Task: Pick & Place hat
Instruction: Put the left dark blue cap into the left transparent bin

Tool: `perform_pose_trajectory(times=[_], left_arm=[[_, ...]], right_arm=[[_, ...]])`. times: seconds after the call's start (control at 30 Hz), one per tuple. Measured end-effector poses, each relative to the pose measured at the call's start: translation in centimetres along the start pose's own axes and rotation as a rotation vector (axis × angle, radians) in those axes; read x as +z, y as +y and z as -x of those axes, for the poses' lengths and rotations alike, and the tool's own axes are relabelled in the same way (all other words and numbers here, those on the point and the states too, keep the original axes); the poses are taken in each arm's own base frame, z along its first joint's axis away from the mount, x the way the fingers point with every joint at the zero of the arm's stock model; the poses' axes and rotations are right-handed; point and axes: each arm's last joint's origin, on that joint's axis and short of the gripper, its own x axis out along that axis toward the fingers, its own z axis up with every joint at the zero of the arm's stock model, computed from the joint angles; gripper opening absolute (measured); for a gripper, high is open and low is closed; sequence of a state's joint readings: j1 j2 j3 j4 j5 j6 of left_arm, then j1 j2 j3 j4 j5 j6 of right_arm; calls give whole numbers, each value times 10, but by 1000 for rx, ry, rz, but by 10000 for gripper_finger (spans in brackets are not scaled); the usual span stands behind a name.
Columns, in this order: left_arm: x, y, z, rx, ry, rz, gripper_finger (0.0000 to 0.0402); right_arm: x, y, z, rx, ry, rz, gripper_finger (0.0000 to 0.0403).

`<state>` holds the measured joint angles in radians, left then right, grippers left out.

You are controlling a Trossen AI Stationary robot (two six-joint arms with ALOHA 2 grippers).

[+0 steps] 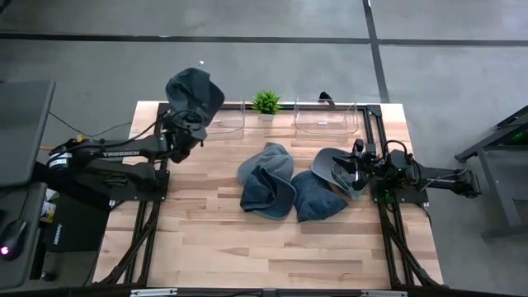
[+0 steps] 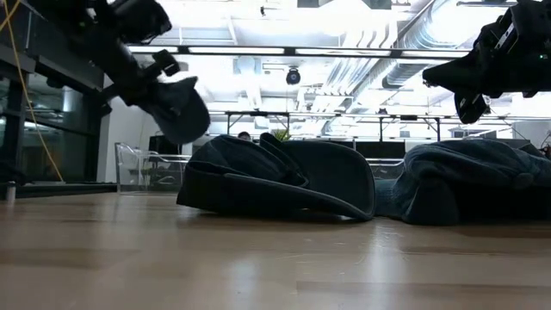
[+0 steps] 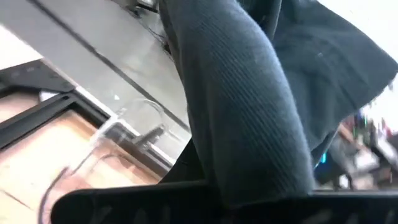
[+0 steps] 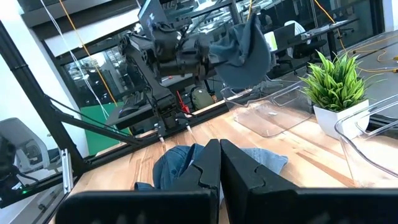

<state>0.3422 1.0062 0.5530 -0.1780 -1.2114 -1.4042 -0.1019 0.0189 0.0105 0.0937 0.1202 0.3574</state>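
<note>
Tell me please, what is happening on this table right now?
The left pincer holds a dark blue hat in the air, near the clear tray at the back of the wooden table. The right pincer is shut and empty, above another hat on the right side. Two more hats lie in a pile at the middle of the table. A small potted plant stands between two clear trays.
</note>
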Motion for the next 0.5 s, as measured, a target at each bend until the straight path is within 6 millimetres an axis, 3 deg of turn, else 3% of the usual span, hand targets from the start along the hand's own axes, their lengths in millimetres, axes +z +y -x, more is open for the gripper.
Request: perform_pose_trajectory(times=[0.2,0.5], left_arm=[[-3,10,-14,64,-11,17,0],[-12,16,-18,100,-18,-57,0]], right_arm=[[0,0,0,0,0,0,1],[0,0,0,0,0,0,1]])
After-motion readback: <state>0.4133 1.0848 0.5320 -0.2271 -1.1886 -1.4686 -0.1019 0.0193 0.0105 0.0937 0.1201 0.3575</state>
